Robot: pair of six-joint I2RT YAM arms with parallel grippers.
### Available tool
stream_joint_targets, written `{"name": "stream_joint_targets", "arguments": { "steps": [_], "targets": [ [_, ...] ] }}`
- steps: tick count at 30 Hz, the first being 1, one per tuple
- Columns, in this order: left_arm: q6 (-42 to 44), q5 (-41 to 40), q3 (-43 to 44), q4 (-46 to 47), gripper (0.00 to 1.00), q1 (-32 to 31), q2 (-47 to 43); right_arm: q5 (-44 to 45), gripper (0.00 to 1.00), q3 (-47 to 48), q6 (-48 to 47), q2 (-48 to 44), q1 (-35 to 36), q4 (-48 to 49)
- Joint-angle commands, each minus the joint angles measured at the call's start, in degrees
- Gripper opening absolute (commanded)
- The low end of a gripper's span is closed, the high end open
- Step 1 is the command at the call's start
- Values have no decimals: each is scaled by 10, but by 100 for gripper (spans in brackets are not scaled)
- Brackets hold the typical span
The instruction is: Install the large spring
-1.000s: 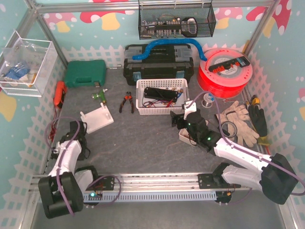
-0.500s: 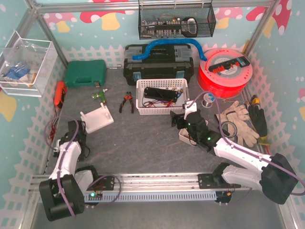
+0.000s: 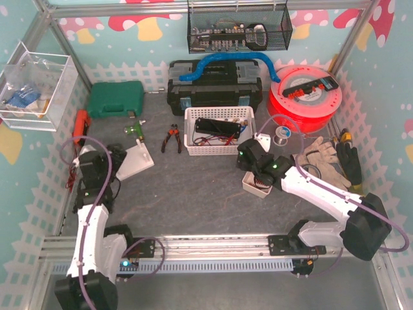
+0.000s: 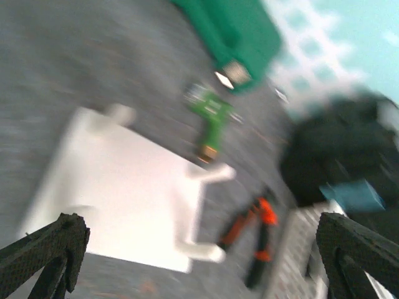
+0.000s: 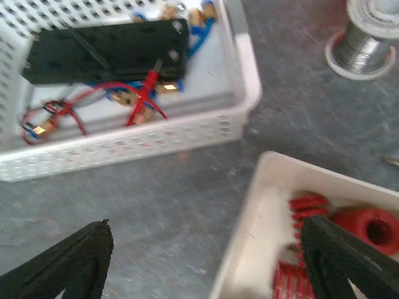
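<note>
Installing is barely starting: the right claw [image 5: 209, 258] is hovering wide open, empty, over the springs [image 5: 308, 208] in the tray [image 5: 262, 205]; the left claw [image 4: 199, 255] likewise over the bracket [image 4: 124, 180].

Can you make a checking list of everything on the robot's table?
Surface: grey table mat.
Job's things: red coil springs in small white tray; white plastic bracket at left.
Clutter: white perforated basket, orange-handled pliers, green plastic case, red filament spool, work gloves.
Claws: left claw open, empty; right claw open, empty, over tray.
Cables: purple cables, loose loops.
Surroundings: teal walls with white fence print; black wire basket at back.
</note>
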Motion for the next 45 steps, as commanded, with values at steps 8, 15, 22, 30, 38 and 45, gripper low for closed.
{"name": "stream_joint_targets", "arguments": {
  "steps": [8,15,22,30,38,45],
  "targets": [
    [139,201,-74,292,99,-205,28,-71,50,-37,-17,30,-97,-103],
    [232,45,-98,412,99,-394,113,-78,35,-22,-30,66,-104,-107],
    [288,57,-90,446,99,-428,210,-25,37,-16,8,131,-104,-130],
    [295,34,-103,449,99,-431,183,13,37,3,23,194,-105,-125],
    [294,19,-116,449,99,-431,157,-9,42,-16,8,224,-105,-80],
    [292,28,-113,449,99,-431,162,-5,39,-42,-27,215,-105,-40]
  ]
}}
